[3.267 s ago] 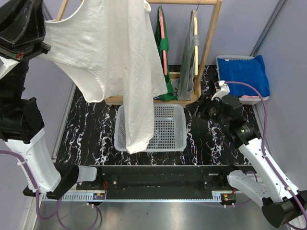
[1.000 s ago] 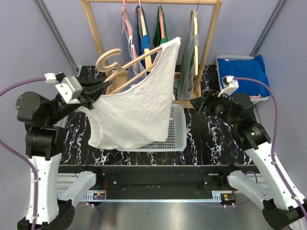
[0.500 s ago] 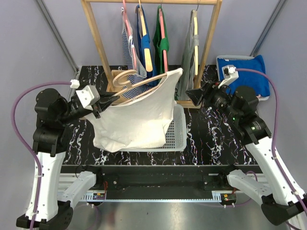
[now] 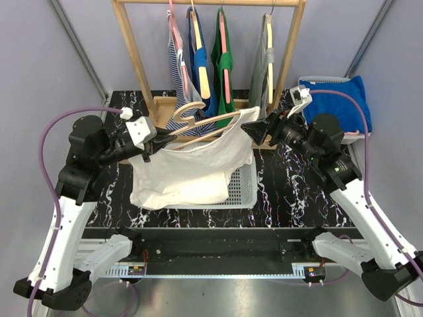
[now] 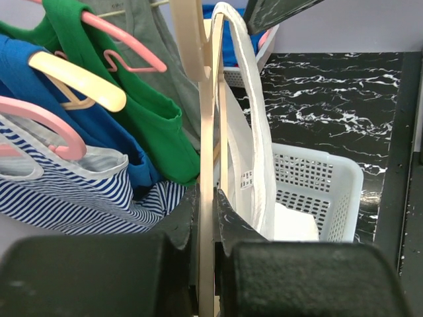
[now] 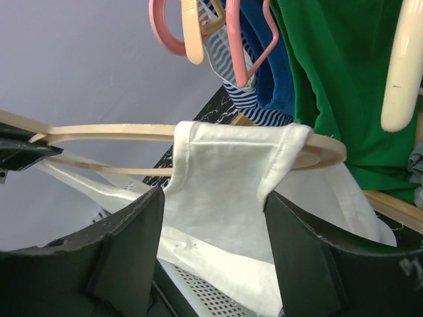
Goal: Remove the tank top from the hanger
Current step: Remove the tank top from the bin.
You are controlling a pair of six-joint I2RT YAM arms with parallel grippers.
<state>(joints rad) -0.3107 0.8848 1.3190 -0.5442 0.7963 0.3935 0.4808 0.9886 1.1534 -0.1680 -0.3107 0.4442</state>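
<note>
A white tank top (image 4: 192, 165) hangs on a wooden hanger (image 4: 198, 125), held roughly level over the basket. My left gripper (image 4: 151, 140) is shut on the hanger's left end; in the left wrist view the wooden bar (image 5: 206, 132) runs between the closed jaws (image 5: 207, 218), with the white cloth (image 5: 254, 145) to its right. My right gripper (image 4: 251, 132) is open at the hanger's right end. In the right wrist view its fingers (image 6: 215, 205) stand on either side of the tank top's shoulder strap (image 6: 228, 172), which is draped over the hanger (image 6: 112, 132).
A white perforated basket (image 4: 246, 181) sits under the tank top on the black marbled table. Behind it stands a wooden rack (image 4: 135, 59) with striped, blue, green (image 4: 225, 72) and grey garments on hangers. A blue towel (image 4: 337, 96) lies in a bin at the back right.
My left arm has brought the hanger and tank top down and to the right, over the basket. My right gripper has moved left, up to the strap at the hanger's end.
</note>
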